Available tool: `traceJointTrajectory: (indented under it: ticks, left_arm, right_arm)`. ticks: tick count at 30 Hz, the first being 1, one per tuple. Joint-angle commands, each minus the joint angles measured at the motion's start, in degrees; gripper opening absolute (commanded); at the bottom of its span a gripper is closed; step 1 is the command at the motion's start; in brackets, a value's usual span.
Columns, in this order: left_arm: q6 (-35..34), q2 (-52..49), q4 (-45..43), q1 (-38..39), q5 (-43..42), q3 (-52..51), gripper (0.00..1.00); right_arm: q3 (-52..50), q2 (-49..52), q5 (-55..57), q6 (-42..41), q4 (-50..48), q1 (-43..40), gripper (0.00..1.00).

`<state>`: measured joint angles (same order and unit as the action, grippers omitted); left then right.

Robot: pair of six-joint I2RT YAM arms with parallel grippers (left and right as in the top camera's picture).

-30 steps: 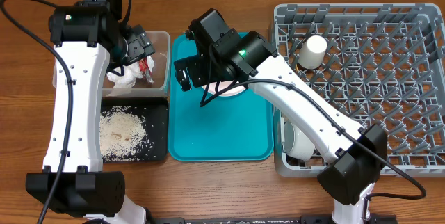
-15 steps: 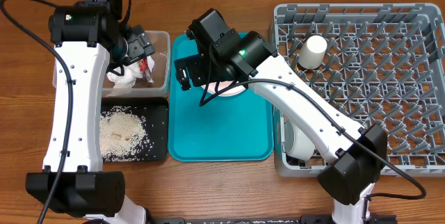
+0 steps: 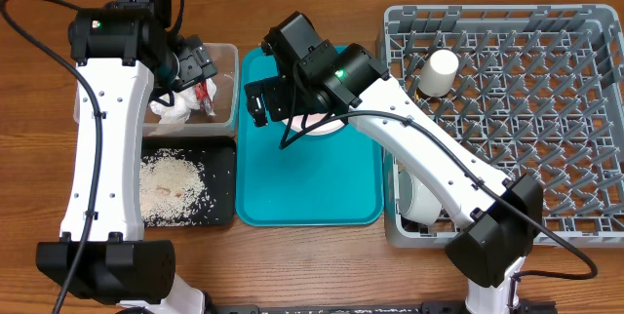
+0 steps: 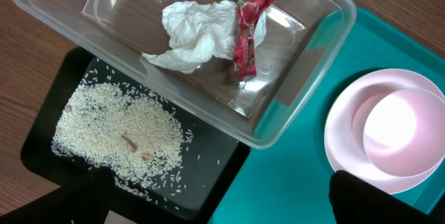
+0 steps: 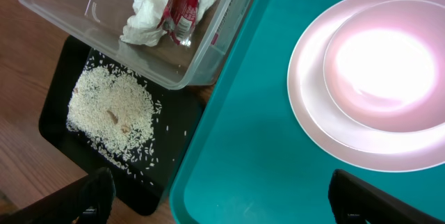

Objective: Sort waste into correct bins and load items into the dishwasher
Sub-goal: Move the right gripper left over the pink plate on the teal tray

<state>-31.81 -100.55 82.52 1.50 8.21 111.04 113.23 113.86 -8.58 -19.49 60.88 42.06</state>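
Overhead view. One dish rack point(image 3: 546, 109) fills the right side of the desk point(image 3: 292, 260). It carries one white cup point(image 3: 439, 72) near its far-left corner and one white bowl point(image 3: 417, 197) at its near-left corner, the bowl partly hidden under the right arm point(image 3: 429, 153). One teal tray point(image 3: 312, 182) lies mid-desk, with one pink plate point(image 3: 329, 128) on its far half, mostly covered. At the desk's left, one clear tub point(image 3: 231, 60) sits far and one black tray point(image 3: 222, 163) just beside it, nearer. The tub holds one napkin point(image 3: 172, 109) and one red wrapper point(image 3: 206, 95); the black tray holds one heap of rice point(image 3: 171, 189). The left arm point(image 3: 97, 158) runs along the desk's left edge and bends right, placing the left gripper point(image 3: 200, 72) above the tub. The right arm reaches diagonally from the near edge, placing the right gripper point(image 3: 271, 107) above the teal tray's far-left part.

Left wrist view. Only here and in the right wrist view is the plate clear of the arm, with a pink bowl on it. The wrapper lies against the napkin. The fingers point(image 4: 365, 200) stand wide apart at the lower corners, gripping nothing.

Right wrist view. Stray grains ring the rice heap. The fingers point(image 5: 375, 200) are likewise spread and empty. Rack, cup and white bowl appear in the overhead view alone.
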Motion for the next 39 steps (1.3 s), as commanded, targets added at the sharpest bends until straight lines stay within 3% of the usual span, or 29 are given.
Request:
traceJointTrajectory:
  ticks: [1, 7, 16, 22, 23, 26, 27, 32, 39]
  left_arm:
    - [0.11, 0.11, -0.09, 0.02, 0.52, 0.42, 1.00]
    - [0.11, 0.11, -0.11, 0.02, 0.52, 0.42, 1.00]
    - [0.09, 0.11, -0.11, 0.02, 0.52, 0.42, 1.00]
    - [0.11, 0.11, -0.11, 0.02, 0.52, 0.42, 1.00]
    - [0.11, 0.11, -0.11, 0.02, 0.52, 0.42, 1.00]
    - [0.09, 0.11, -0.11, 0.02, 0.52, 0.42, 1.00]
    - [0.11, 0.11, -0.11, 0.02, 0.52, 0.42, 1.00]
    - [0.11, 0.11, -0.11, 0.02, 0.52, 0.42, 1.00]
    - [0.11, 0.11, -0.11, 0.02, 0.52, 0.42, 1.00]
  right_arm:
    - [-0.02, 0.39, 0.44, -0.28, -0.22, -0.07, 1.00]
    - [-0.02, 0.39, 0.90, -0.02, -1.36, -0.07, 1.00]
    - [-0.02, 0.94, 11.39, -0.87, -4.74, -0.63, 1.00]
    - [-0.02, 0.92, 10.03, 0.39, -8.72, -0.61, 0.99]
    - [-0.02, 0.96, 10.01, 0.35, -9.09, -0.61, 0.88]
    - [-0.02, 1.79, 12.11, 0.37, -9.44, -0.68, 0.31]
    - [-0.02, 2.27, 13.81, 0.37, -9.44, -0.68, 0.25]
    - [-0.09, 6.62, 17.62, 0.42, -10.23, -0.68, 0.21]
    - [-0.52, 12.74, 17.97, 3.43, -12.76, -0.68, 0.30]
